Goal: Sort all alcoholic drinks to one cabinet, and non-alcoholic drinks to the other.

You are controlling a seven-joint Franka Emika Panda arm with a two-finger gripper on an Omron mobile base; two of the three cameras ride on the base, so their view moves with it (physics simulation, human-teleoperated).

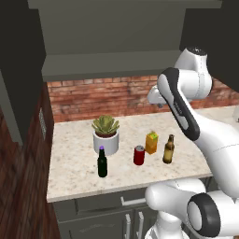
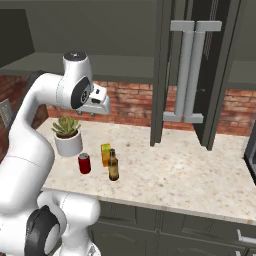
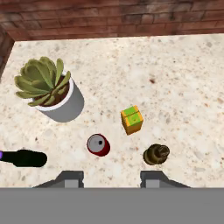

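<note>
A brick wall (image 1: pixel 102 95) backs the speckled stone table (image 1: pixel 74 158), under dark cabinets (image 2: pixel 200 70). A white pot (image 1: pixel 106 142) holds a green succulent (image 1: pixel 105 125). The fingers (image 3: pixel 111 178) hang high above the table, empty and spread wide open. Below them stand the red can (image 3: pixel 98 145) and the amber bottle (image 3: pixel 156 154), the carton (image 3: pixel 131 119) just beyond, the green bottle (image 3: pixel 24 158) well to the left.

On the desk (image 1: pixel 74 158) stand four drinks – the bottle (image 1: pixel 102 163) leftmost at the front, then can (image 1: pixel 139 155), carton (image 1: pixel 151 143) just behind it, beer (image 1: pixel 168 150) rightmost – plant (image 1: pixel 106 134) behind the bottle
</note>
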